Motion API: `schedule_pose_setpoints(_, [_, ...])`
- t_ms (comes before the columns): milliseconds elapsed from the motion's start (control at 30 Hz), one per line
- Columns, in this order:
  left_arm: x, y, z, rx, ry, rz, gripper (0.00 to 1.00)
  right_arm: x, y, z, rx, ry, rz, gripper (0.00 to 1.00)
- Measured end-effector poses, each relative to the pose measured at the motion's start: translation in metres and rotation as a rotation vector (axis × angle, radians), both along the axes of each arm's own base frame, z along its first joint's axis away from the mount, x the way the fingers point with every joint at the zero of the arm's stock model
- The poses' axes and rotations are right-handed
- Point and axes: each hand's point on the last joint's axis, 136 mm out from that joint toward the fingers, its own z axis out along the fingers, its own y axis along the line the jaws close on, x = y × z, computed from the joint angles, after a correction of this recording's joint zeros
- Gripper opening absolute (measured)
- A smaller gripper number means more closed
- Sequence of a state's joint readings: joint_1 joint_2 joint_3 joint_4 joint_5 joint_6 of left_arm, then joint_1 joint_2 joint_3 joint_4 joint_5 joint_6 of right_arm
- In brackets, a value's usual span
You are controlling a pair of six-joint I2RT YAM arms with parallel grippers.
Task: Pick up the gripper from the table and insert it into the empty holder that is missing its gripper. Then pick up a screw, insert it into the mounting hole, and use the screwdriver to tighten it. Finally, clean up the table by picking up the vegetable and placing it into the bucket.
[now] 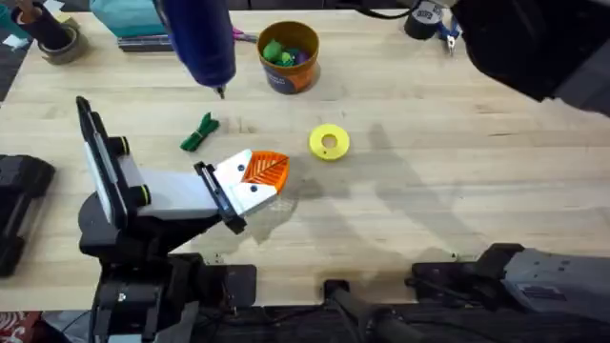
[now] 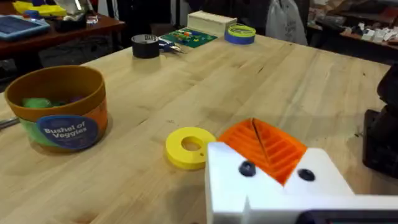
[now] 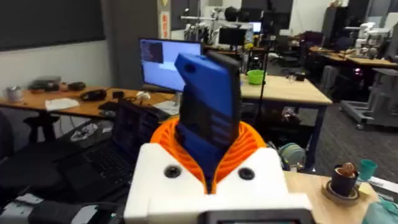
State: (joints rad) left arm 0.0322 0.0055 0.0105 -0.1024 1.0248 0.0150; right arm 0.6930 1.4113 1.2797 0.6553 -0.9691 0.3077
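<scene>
Right gripper [image 3: 208,155] pinches the screwdriver [image 3: 208,106] between its orange pads, held upright above the table. Judged step: screw tightening. Bucket [image 1: 289,57] stands just beside the tool. Left gripper [image 1: 259,171], pads pressed together, lies beyond its tip. Vegetable [image 1: 199,133] lies loose near the tip, not yet binned. Next: lower the tip squarely onto the mounting hole.

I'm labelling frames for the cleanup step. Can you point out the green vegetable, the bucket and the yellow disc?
vegetable [image 1: 199,133]: overhead view, on the middle of its green body lying on the table.
bucket [image 2: 62,127]: left wrist view, on its blue label on the front wall.
yellow disc [image 1: 320,143]: overhead view, on its ring beside the centre hole.
</scene>
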Motion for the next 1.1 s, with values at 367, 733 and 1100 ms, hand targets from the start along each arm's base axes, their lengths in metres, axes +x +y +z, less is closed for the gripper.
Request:
schedule_pose_setpoints(367, [0.000,0.000,0.000,0.000,0.000,0.000,0.004,-0.013,0.005,-0.008,-0.024,-0.012,0.068,0.021])
schedule_pose_setpoints(733, [0.000,0.000,0.000,0.000,0.000,0.000,0.004,-0.015,0.005,-0.047,-0.026,-0.033,0.082,0.021])
schedule_pose_setpoints(1100, [0.000,0.000,0.000,0.000,0.000,0.000,0.004,-0.011,0.008,-0.072,-0.063,0.010,0.082,0.021])
